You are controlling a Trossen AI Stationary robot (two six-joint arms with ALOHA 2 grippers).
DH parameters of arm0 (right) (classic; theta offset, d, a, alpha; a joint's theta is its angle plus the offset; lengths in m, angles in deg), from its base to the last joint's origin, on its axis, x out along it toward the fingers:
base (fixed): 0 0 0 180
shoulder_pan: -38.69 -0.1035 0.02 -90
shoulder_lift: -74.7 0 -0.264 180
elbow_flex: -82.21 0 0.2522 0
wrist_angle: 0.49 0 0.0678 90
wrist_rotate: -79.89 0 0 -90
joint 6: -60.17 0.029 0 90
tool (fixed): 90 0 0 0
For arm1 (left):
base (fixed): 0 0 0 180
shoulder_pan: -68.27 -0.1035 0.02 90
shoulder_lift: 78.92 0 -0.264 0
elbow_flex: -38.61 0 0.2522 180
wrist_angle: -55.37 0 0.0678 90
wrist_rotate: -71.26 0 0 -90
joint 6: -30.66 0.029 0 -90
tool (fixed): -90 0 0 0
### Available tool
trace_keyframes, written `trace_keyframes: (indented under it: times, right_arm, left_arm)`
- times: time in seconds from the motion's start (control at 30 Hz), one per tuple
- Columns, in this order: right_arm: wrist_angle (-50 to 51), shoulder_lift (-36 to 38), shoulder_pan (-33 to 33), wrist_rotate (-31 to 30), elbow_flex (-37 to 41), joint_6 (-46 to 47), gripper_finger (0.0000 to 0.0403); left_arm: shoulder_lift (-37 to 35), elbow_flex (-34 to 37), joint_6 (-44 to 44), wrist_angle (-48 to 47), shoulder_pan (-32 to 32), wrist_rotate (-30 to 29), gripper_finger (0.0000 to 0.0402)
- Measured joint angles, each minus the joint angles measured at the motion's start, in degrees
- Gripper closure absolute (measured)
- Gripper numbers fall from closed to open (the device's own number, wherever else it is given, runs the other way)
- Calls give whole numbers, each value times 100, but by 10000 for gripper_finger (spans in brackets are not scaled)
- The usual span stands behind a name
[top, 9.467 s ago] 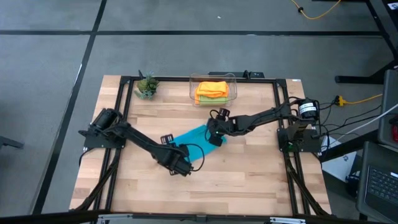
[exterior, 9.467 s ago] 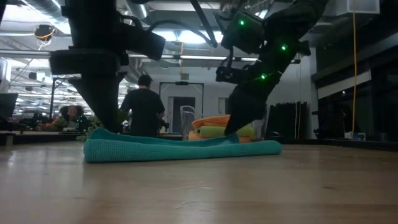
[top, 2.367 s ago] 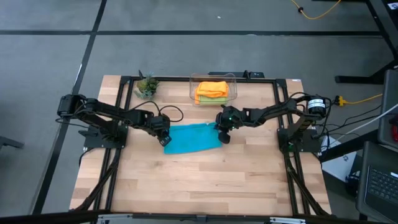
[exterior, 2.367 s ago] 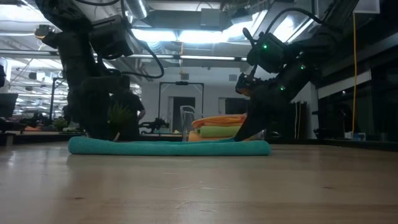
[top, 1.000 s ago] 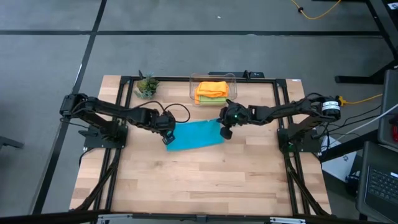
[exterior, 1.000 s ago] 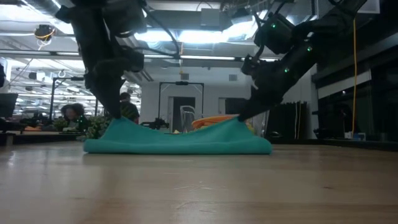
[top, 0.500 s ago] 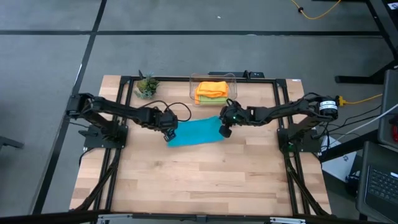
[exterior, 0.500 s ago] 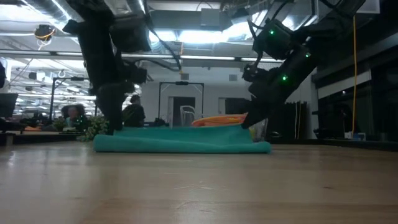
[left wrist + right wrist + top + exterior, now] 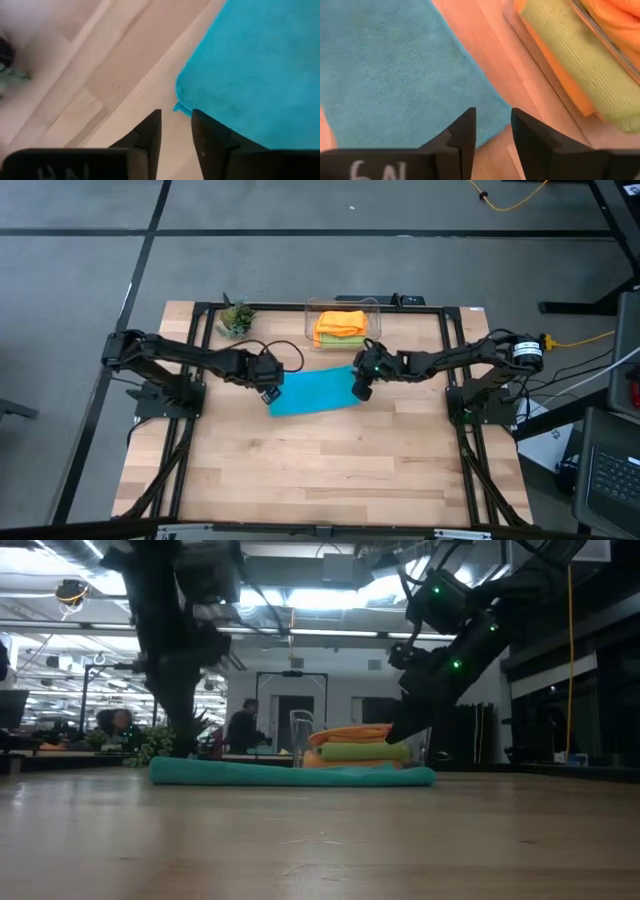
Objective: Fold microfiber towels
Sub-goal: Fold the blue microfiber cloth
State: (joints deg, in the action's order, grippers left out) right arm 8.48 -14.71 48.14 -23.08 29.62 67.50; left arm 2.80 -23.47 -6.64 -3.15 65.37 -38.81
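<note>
Teal towel (image 9: 311, 391) lies flat mid-tabletop (image 9: 330, 470); left end effector (image 9: 175, 131) and right end effector (image 9: 492, 131) (both with white writing) slightly spread, empty, at its corners.

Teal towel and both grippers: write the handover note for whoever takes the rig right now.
Left gripper: open, empty, just off the teal towel's left corner.
Right gripper: open, empty, over the towel's right corner beside the clear bin.
Teal towel: lies flat on the table, folded over once, held by neither gripper.
Orange towel and lime green towel: stacked folded in the bin.
Done: first fold of the teal towel.
Left: probably another fold, then into the bin with the rest.
</note>
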Motion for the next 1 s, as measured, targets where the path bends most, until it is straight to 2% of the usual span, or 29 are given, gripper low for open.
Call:
trace_keyframes:
  times: [0.1,0.27,0.33,0.4,0.67,0.77,1.0]
  right_arm:
    - [4,4,-2,266,-128,12,273]
    - [-360,-10,-127,1605,-316,303,272]
    - [-870,-84,-280,1825,-306,345,272]
    - [-1429,-305,-495,1526,-301,364,272]
    - [-4046,-2026,-1115,-510,-539,1251,272]
    - [-4200,-2649,-1208,-1225,-1004,1525,272]
    - [-3925,-3827,-1400,-1922,-2336,1190,272]
  left_arm:
    - [-169,-183,-159,-190,135,97,295]
    - [-302,-264,-225,-213,440,700,297]
    - [-346,-262,-369,-275,572,882,297]
    - [-344,-262,-505,-271,732,938,297]
    - [-344,-262,-634,-502,1334,740,298]
    - [-344,-262,-800,-550,1497,671,298]
    - [-344,-262,-1068,-542,1837,219,298]
